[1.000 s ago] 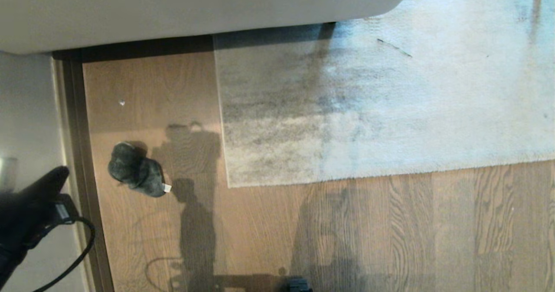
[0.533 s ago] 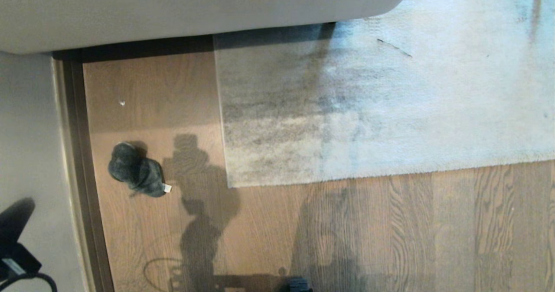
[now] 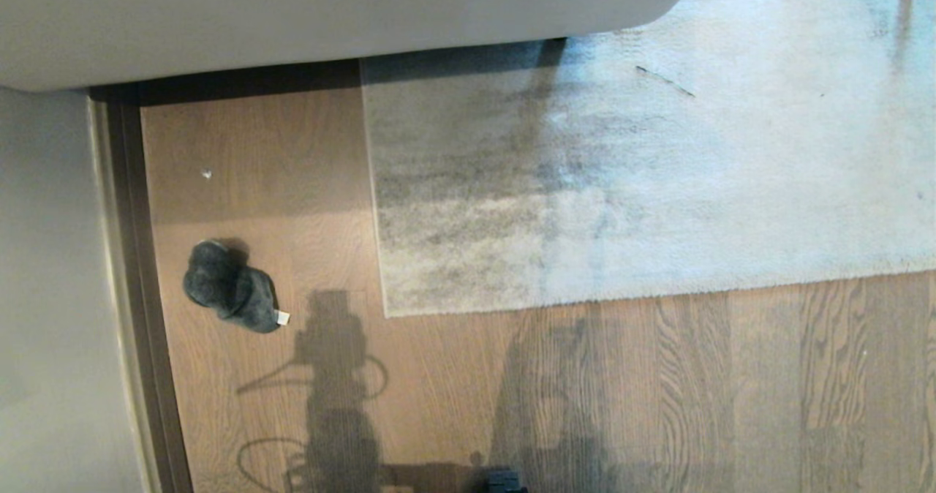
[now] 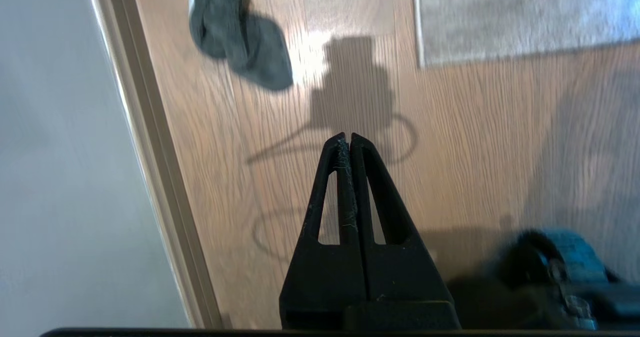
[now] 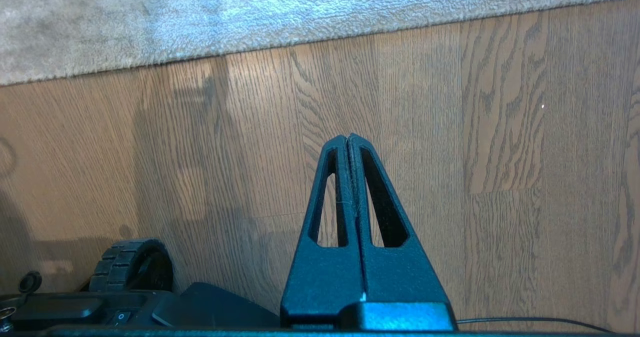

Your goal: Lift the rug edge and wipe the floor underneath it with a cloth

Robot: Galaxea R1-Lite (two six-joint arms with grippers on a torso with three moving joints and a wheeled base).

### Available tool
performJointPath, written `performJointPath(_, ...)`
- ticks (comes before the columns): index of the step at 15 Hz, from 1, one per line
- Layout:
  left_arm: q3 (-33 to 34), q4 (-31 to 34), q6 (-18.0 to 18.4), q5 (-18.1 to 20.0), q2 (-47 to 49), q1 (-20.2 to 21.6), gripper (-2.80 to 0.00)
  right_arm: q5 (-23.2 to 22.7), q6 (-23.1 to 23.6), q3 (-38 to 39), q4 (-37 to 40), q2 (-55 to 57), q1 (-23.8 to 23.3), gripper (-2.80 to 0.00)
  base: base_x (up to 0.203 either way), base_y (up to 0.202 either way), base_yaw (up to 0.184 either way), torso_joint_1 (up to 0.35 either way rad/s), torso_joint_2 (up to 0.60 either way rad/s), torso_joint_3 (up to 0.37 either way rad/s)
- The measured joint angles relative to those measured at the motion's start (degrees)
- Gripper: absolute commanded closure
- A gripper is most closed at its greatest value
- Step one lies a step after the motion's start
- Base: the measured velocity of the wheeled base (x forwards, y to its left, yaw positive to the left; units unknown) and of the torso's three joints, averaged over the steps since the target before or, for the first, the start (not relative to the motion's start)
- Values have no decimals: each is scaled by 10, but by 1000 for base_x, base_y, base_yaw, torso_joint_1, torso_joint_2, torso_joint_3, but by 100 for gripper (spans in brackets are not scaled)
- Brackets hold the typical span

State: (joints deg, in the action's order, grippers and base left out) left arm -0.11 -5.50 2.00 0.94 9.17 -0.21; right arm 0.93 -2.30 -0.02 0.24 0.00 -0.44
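Overall, head view: we find the mottled light and dark grey short-pile rug lying flat, its rug edge [image 3: 376, 208] and near corner unlifted on the brown wood-grain plank floor [image 3: 658, 390].
Head view, cloth: we record the small fuzzy dark grey-black cloth [image 3: 230, 287] with its white tag lying on bare boards, between the rug corner and the dark brown skirting strip [image 3: 142, 273], well apart from the rug.
Head view, arms: neither gripper shows; only arm shadows fall on the boards. A pale grey furniture body [image 3: 329, 10] overhangs the far end of the rug.
Left wrist view: the left gripper [image 4: 348, 138] hangs above the boards with its black fingers pressed together on nothing. The cloth [image 4: 240, 32] lies ahead of it, the rug corner [image 4: 422, 59] off to one side.
Right wrist view: the right gripper [image 5: 347, 138] is likewise clenched and empty, above boards just short of the rug's long border [image 5: 300, 42]; the base's wheel [image 5: 131, 264] sits beside it.
Step in hand, our judgement: the work looks over; the left arm is drawing back from the cloth.
Advice: for another round, we would part the left fingers fully, descend over the cloth's thickest fold, and pinch deep. The right gripper should take the rug at the corner, where it peels most readily.
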Motion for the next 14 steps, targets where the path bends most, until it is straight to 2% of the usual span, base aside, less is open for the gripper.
performJointPath(2,0,50,-8,-2,-51,0,0,0,0,0,0,0,0,0,0,0,0,0,0,0)
performJointPath(6,-1,52,-9,-3,-85,-1,0,0,0,0,0,0,0,0,0,0,0,0,0,0)
performJointPath(14,-1,52,-10,-3,-91,-1,0,0,0,0,0,0,0,0,0,0,0,1,0,11)
